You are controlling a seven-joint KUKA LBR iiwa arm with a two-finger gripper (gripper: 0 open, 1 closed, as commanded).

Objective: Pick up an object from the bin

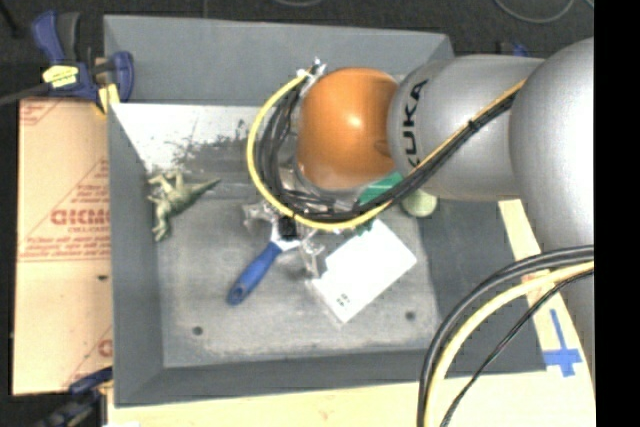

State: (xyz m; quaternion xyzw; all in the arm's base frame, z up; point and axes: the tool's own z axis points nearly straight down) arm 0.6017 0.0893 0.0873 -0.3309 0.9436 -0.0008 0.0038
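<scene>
One big grey arm (480, 130) comes in from the right and bends down into the bin (190, 340). Its round orange cover (340, 130) sits over the middle, with a yellow cable (257, 130) looped round it. Under the cover, the gripper (287, 237) is low down, close to the bin floor. I cannot tell if it is open or closed, because the cover hides most of it.

A blue tool (250, 277) lies on the floor in the middle of the bin. It slants, with its top end right at the gripper and its blue handle pointing down and to the left. I cannot tell if the gripper has hold of it.

A white box (365, 270) lies just beside the gripper on the right, turned at an angle. A green toy dinosaur (172, 197) lies well apart, by the left wall. A small pale green thing (422, 205) peeks out from under the arm on the right.
</scene>
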